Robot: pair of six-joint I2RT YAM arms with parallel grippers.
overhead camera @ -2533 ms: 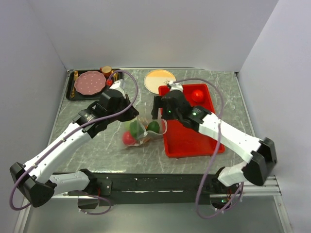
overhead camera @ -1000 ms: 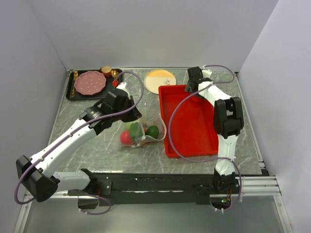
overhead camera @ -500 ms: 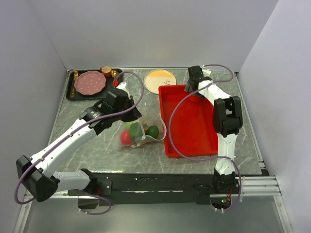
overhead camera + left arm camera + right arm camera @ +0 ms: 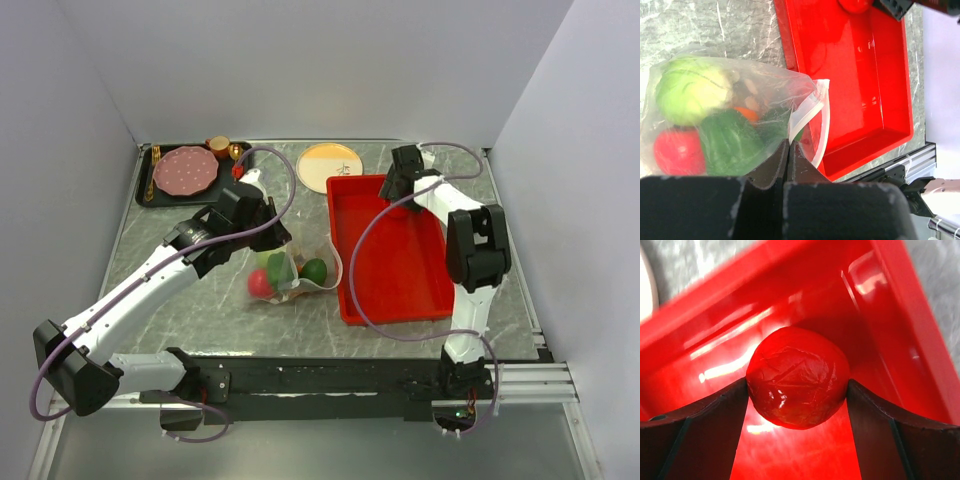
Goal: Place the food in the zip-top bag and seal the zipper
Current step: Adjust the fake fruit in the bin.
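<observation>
The red toy fruit (image 4: pixel 797 377) is sitting squarely between the jaws of the right gripper (image 4: pixel 797 390). The jaws are standing about as wide as the fruit, and both fingers (image 4: pixel 715 425) appear to be pressing on its flanks. It is lying low in a far corner of the red tray (image 4: pixel 902 315), with the tray walls rising just beyond the fingertips. Its skin is glossy and faceted, so it is probably light, hard and slippery. A grip across its widest part, as here, looks safest, since a higher hold could squirt it out.

The zip-top bag (image 4: pixel 740 85) is being held by the left gripper (image 4: pixel 788 145), whose jaws are pinched fully together on the thin film. The pale zipper (image 4: pixel 807 110) is curling away just beyond the tips, and the mouth is gaping toward the tray. The film is looking soft and crinkly and likely to sag. Behind the jaws, a light green piece (image 4: pixel 685 95), a red one (image 4: pixel 677 152), a dark green one (image 4: pixel 730 142) and a bit of orange (image 4: pixel 746 114) are bulging inside. The bag is resting on the table (image 4: pixel 690 20), just beside the tray.
</observation>
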